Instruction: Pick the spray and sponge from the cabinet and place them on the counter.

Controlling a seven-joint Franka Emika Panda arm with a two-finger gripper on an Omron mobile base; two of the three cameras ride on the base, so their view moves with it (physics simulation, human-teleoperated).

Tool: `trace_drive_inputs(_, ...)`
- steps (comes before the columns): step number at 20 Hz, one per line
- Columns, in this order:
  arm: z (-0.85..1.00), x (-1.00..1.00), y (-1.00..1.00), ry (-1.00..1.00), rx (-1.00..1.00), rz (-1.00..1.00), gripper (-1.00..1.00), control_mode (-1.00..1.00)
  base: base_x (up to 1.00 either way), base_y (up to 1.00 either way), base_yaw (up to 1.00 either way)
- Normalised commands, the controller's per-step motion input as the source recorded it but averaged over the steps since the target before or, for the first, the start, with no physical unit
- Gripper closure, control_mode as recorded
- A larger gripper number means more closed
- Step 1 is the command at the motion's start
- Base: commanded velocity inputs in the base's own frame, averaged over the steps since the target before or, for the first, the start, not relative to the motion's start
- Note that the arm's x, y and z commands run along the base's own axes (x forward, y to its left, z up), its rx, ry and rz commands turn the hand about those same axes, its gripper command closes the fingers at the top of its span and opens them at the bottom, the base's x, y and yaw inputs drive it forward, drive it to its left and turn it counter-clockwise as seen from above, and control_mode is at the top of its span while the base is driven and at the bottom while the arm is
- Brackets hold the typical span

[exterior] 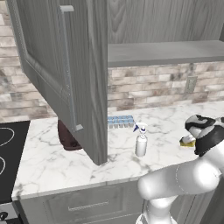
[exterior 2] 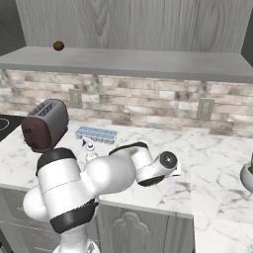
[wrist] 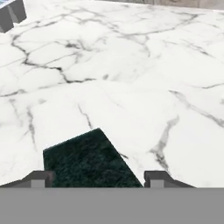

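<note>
At the left end of the counter (exterior: 52,162) lies the black stovetop (exterior: 8,153), and the marble worktop runs rightward from it. Above, the cabinet (exterior: 166,52) stands with its door (exterior: 65,74) swung wide toward the camera, the long bar handle (exterior: 68,65) on its face; a small brown round thing (exterior 2: 58,46) sits on the grey inner shelf near its left end. Below the door, a dark red toaster (exterior 2: 44,125) stands toward the back of the worktop, and just to its right, near the brick wall, lies a pale blue ice-cube tray (exterior 2: 96,134). In front of the tray the spray (exterior: 141,140) stands upright on the marble, about midway between wall and front edge. Further right, the sponge (exterior: 188,141) lies flat on the counter, its dark green scrub layer (wrist: 87,159) facing up, partly hidden by the arm's wrist. The gripper (wrist: 94,178) hangs just over the sponge, its fingertips (wrist: 39,178) spread apart either side of the green face and not pinching it. A pale pot (exterior 2: 247,177) sits at the far right edge.
</note>
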Motion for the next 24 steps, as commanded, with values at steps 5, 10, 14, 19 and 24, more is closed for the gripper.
trace_drive_inputs(5,-0.17,0.03,-0.04,-0.03,0.00,0.00,-1.00,-1.00,0.00,0.00,0.00)
trace_drive_inputs(10,-0.02,-0.03,0.00,-0.07,0.00,0.00,-1.00,-1.00,0.00,0.00,0.00)
trace_drive_inputs(14,0.01,-0.10,0.00,-0.08,0.00,0.00,-1.00,-1.00,0.00,0.00,0.00)
trace_drive_inputs(19,0.14,-0.06,0.00,-0.07,0.00,0.00,-1.00,-1.00,0.00,0.00,0.00)
trace_drive_inputs(24,0.32,0.00,-0.01,-0.04,0.00,0.00,-1.00,-1.00,0.00,0.00,0.00)
